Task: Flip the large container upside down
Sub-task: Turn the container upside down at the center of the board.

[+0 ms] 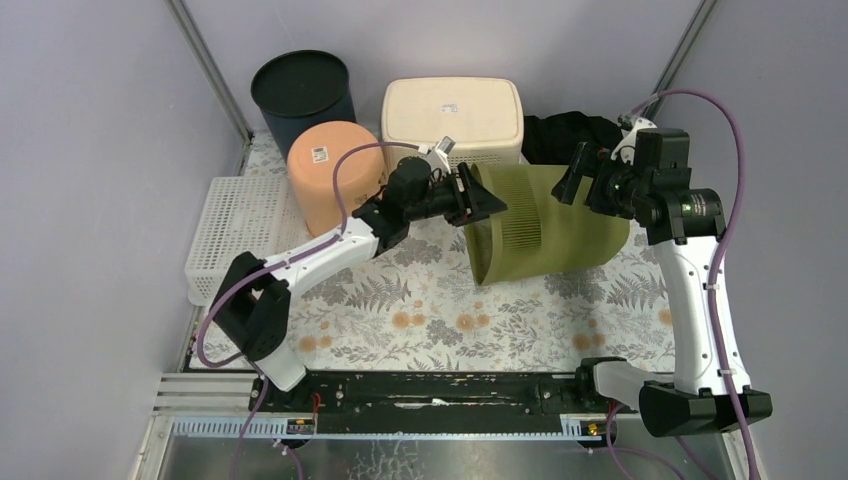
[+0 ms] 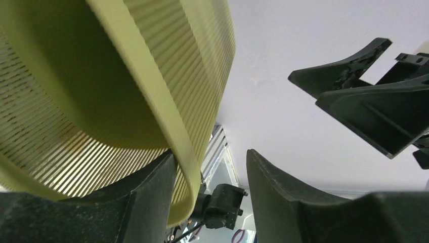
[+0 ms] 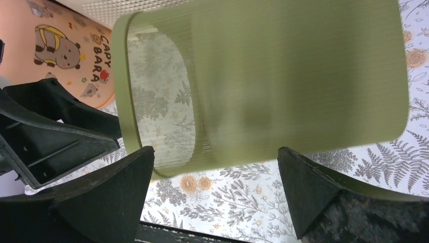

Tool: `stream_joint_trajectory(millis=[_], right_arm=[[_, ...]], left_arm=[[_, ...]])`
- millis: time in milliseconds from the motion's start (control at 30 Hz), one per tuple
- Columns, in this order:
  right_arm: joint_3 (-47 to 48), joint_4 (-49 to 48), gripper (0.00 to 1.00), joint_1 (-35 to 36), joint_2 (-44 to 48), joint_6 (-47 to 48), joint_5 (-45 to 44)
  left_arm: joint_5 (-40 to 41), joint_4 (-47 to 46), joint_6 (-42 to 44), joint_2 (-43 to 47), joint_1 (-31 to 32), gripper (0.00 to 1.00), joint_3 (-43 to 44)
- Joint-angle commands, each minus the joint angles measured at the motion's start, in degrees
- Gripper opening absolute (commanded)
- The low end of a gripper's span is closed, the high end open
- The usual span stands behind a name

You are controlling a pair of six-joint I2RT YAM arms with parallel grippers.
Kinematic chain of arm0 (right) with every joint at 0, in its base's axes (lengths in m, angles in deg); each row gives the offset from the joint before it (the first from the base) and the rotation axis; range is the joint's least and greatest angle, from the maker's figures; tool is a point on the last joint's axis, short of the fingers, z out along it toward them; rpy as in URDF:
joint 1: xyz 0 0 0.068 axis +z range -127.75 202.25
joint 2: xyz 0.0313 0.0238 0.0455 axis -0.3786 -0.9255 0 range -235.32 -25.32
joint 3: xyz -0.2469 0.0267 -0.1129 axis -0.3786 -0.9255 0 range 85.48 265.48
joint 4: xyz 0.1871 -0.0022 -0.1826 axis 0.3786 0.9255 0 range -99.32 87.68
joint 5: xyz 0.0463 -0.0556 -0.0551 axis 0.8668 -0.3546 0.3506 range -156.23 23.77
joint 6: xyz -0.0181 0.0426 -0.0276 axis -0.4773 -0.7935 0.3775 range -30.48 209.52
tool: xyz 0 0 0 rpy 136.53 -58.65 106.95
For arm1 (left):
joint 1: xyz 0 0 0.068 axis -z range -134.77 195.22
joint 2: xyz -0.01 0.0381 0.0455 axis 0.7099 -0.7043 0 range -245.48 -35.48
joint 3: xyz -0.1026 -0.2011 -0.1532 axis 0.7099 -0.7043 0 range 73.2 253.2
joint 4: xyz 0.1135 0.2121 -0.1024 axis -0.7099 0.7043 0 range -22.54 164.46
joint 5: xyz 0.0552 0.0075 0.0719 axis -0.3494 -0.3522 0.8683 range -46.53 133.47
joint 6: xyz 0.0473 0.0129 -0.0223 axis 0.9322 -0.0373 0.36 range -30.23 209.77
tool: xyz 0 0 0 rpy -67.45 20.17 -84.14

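Both gape: left end effector (image 1: pixel 484 204) straddles large container's (image 1: pixel 550 228) rim; right end effector (image 1: pixel 570 186) by its side.

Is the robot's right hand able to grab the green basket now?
Probably yes. The right hand hangs open just above the basket, which is tipped on its side, with nothing between them. The left hand is at the opposite rim.

"CAPY BARA", cartoon capybara beside: on orange bin (image 3: pixel 30 71).
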Motion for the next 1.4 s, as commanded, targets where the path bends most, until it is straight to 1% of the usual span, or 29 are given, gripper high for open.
stream_joint_trajectory(millis=[0, 267, 433, 467, 500, 567, 600, 633, 700, 733, 933, 1033, 1133, 1233, 1367], right_arm=[[1.0, -4.3, 0.99, -2.8, 0.2, -0.6, 4.2], [0.9, -6.3, 0.99, -7.0, -1.2, -1.8, 9.3], [-1.8, -8.9, 0.99, -9.7, -0.9, -2.9, 13.5], [-2.2, -9.2, 0.99, -10.1, -0.9, -2.9, 13.9], [-2.4, -9.4, 0.99, -10.5, -1.0, -2.8, 14.3], [-2.3, -9.5, 0.99, -11.2, -1.4, -2.7, 14.5], [-1.9, -9.3, 0.99, -11.5, -1.8, -2.6, 14.6], [-0.9, -8.8, 0.99, -11.7, -2.6, -2.2, 14.4], [3.3, -6.5, 0.99, -12.2, -5.1, -1.0, 12.6], [5.3, -5.3, 0.99, -12.5, -6.6, -0.5, 11.6], [16.7, -0.4, 0.99, -15.5, -11.8, -0.1, 8.9], [23.8, 2.4, 0.99, -16.1, -13.6, -1.0, 8.2], [30.4, 5.7, 0.99, -16.2, -15.4, -1.3, 5.7], [32.4, 6.4, 0.99, -16.2, -15.3, -2.5, 2.7], [31.6, 5.4, 0.99, -16.2, -14.9, -3.9, 0.9]], left_arm=[[-1.6, 1.2, 1.3, -4.2, -1.4, 0.60, 5.3], [-3.2, 2.5, -0.4, -12.2, -1.8, 0.61, 12.2], [-3.2, 2.5, -1.2, -15.0, -1.8, 0.61, 14.6], [-3.2, 2.5, -1.4, -15.5, -1.8, 0.59, 15.1], [-3.2, 2.3, -1.7, -15.9, -1.8, 0.58, 15.4], [-3.6, 0.9, -3.0, -16.6, -1.8, 0.50, 15.5], [-3.8, -0.5, -4.1, -16.8, -1.9, 0.43, 15.3], [-4.3, -2.3, -5.2, -17.4, -1.9, 0.33, 15.0], [-6.0, -8.0, -8.8, -18.8, -2.0, 0.03, 14.2], [-6.9, -11.7, -10.8, -19.5, -2.0, 0.00, 13.1], [-8.4, -35.1, -21.5, -18.9, -2.6, 0.00, 5.2], [-8.3, -48.9, -28.0, -20.1, -2.6, 0.00, 3.9], [-6.8, -61.9, -35.2, -22.0, -2.5, 0.00, 3.6], [-4.6, -71.0, -39.1, -24.2, -2.3, 0.00, 4.1], [-1.9, -80.9, -45.0, -28.3, -1.8, 0.00, 7.0]])
